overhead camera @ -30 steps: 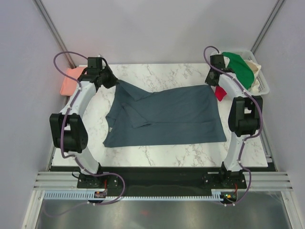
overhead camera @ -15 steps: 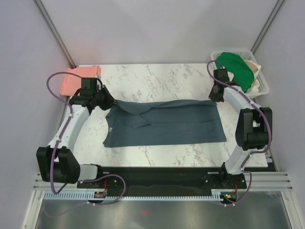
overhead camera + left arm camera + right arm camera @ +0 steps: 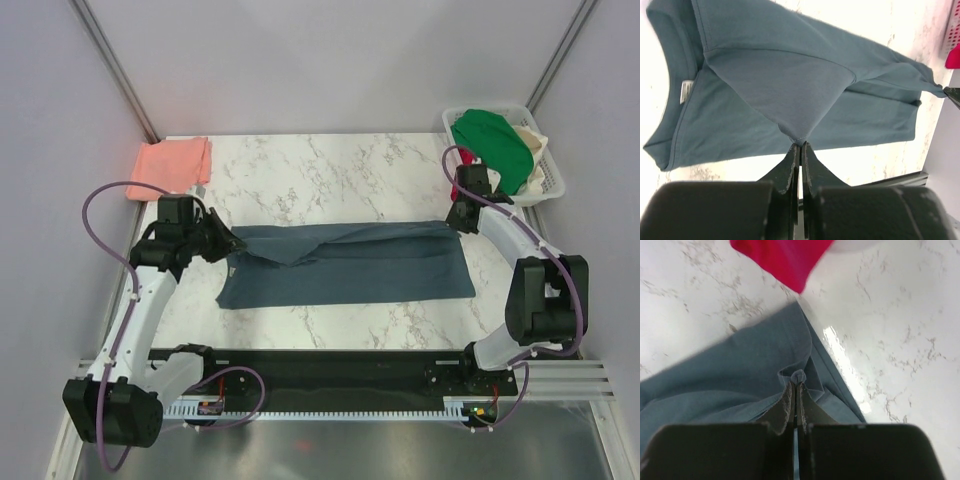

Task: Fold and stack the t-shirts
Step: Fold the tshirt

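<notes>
Far left back corner of the marble table (image 3: 330, 165): the pink t-shirt (image 3: 170, 165) sits folded up flat, well apart from everything else.

Next over is the left claw (image 3: 800, 146). Its fingers are pinched together on a little peak of the blue t-shirt (image 3: 345, 265), grabbing the top layer near the collar end, so the cloth tents up to the tips. The wrist view shows the white neck label (image 3: 685, 91) on the layer that lies flat underneath.

The blue shirt stretches across the middle of the table as a long band, collar end on the left and hem end on the right. Its far edge is doubled over toward the near side, with some creases in the upper layer.

On the right, the right claw (image 3: 796, 385) is clamped on the shirt's far right corner, with a small nub of cloth bunched up just above the tips. A red cloth (image 3: 785, 257) hangs just past that corner.

Back right corner holds the white basket (image 3: 556, 180), with a green garment (image 3: 495, 145) heaped on top and something cream (image 3: 535, 150) beside it.
</notes>
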`<state>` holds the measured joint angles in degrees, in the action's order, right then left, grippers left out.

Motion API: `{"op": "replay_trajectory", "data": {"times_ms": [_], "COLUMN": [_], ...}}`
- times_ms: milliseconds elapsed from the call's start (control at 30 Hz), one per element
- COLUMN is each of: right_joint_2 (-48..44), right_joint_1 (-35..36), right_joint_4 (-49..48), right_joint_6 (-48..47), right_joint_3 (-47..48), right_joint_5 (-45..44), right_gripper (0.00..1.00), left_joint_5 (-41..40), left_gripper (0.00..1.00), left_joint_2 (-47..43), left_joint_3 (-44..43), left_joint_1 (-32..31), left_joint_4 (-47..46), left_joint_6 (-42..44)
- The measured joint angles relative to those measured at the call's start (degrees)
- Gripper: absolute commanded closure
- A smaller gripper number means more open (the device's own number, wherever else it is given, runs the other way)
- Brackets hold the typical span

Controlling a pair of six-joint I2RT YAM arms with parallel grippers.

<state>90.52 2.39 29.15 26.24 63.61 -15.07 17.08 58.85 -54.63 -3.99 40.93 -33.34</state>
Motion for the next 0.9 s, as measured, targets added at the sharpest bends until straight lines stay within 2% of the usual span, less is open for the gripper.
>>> {"op": "replay_trajectory", "data": {"times_ms": [133, 167, 200, 233, 267, 300, 333, 367, 433, 633, 800, 900], "right_joint_2": [-2.10, -2.36, -2.45, -2.56, -2.80, -2.86, -3.17, -3.45, -4.50, -10.45, -15.74, -15.04], "right_joint_1": [-0.20, -0.35, -0.57, -0.90, -1.49, -2.10, -3.13, -4.07, -6.21, -7.32, -4.11, -0.66], "right_joint_4": [-0.66, -0.83, -0.87, -1.33, -1.77, -1.68, -2.10, -2.21, -2.25, -2.47, -3.19, -5.64], "right_joint_6": [0.33, 0.50, 0.61, 1.01, 0.94, 1.38, 1.11, 1.53, 1.57, 1.60, 2.05, 2.05], "right_joint_3": [-4.68, -5.81, -6.75, -7.93, -9.70, -10.32, -11.58, -12.48, -14.27, -14.86, -14.86, -14.80], "right_joint_5": [0.07, 0.04, 0.02, 0.17, 0.39, 0.44, 0.85, 1.03, 1.36, 3.85, 5.99, 8.39], "right_gripper": [1.00, 0.98, 0.89, 0.59, 0.38, 0.38, 0.26, 0.23, 0.19, 0.20, 0.21, 0.22], "left_joint_5": [0.26, 0.61, 1.03, 1.36, 1.57, 1.70, 1.97, 2.29, 2.47, 1.05, -1.27, -3.63], "left_gripper": [0.83, 0.75, 0.69, 0.63, 0.53, 0.44, 0.40, 0.39, 0.38, 0.38, 0.39, 0.40], "left_joint_2": [-3.39, -4.20, -4.98, -5.90, -6.82, -7.80, -8.83, -9.79, -11.63, -12.96, -6.93, -0.48], "left_joint_3": [4.66, 6.10, 7.39, 8.66, 9.70, 10.60, 11.06, 11.17, 11.15, 11.15, 11.28, 11.76], "left_joint_1": [0.00, 0.00, 0.00, 0.00, 0.00, 0.00, 0.00, 0.00, 0.00, 0.00, -0.94, -3.26], "left_joint_4": [0.59, 0.98, 1.46, 1.86, 2.45, 3.26, 4.15, 5.07, 5.84, 5.92, 2.40, -1.79], "left_joint_6": [0.00, 0.00, 0.00, 0.09, 0.04, 0.02, 0.22, 0.24, 0.22, 0.20, -0.04, -0.76]}}
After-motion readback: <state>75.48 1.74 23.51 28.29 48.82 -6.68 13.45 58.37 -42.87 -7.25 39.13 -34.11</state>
